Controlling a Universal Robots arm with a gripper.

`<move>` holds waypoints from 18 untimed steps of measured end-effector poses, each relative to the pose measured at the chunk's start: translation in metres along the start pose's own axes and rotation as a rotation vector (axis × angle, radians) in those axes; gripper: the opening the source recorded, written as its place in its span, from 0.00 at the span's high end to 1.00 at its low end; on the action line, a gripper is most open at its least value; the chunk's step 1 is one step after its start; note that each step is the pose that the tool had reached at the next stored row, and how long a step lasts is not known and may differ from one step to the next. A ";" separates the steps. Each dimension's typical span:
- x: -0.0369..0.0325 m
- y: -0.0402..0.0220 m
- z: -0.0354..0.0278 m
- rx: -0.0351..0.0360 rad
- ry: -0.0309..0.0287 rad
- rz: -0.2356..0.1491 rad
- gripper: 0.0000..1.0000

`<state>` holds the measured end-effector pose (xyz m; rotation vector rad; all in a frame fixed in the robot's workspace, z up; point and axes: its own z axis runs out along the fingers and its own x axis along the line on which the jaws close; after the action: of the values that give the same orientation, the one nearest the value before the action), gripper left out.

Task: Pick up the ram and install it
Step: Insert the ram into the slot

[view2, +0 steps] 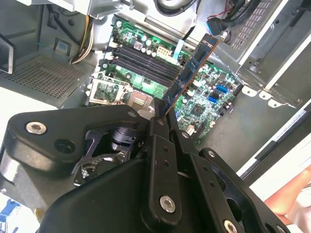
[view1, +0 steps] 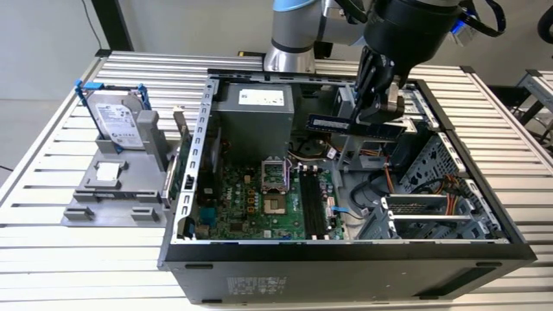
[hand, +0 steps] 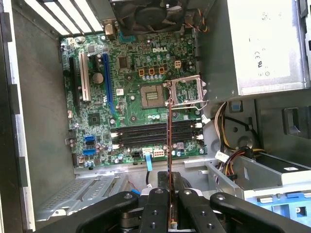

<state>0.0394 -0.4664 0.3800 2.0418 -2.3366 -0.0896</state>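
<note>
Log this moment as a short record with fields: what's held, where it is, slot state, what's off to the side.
Held: long, thin dark ram stick, clamped near one end by the black end effector
Position: in the air above the open computer case, not seated
Memory slots: black slots on the green motherboard, look empty
Aside: silver hard drive with blue rails, upright in a grey fixture, exterior view's left

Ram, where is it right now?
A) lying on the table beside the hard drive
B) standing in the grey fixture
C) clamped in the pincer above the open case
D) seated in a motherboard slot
C: in the exterior view the pincer is shut on the ram, held in the air above the motherboard, clear of the memory slots.
</note>
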 end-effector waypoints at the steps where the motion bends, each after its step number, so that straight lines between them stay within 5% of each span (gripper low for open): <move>1: 0.0000 0.0000 0.0000 0.0000 0.0000 0.000 1.00; 8: -0.0013 0.0001 0.0004 0.0060 0.0000 -0.012 1.00; 13: -0.0019 0.0003 0.0005 0.0084 0.0058 -0.071 1.00; 18: -0.0049 0.0008 0.0008 0.0103 0.0105 -0.084 1.00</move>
<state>0.0391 -0.4614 0.3793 2.1399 -2.2497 -0.0693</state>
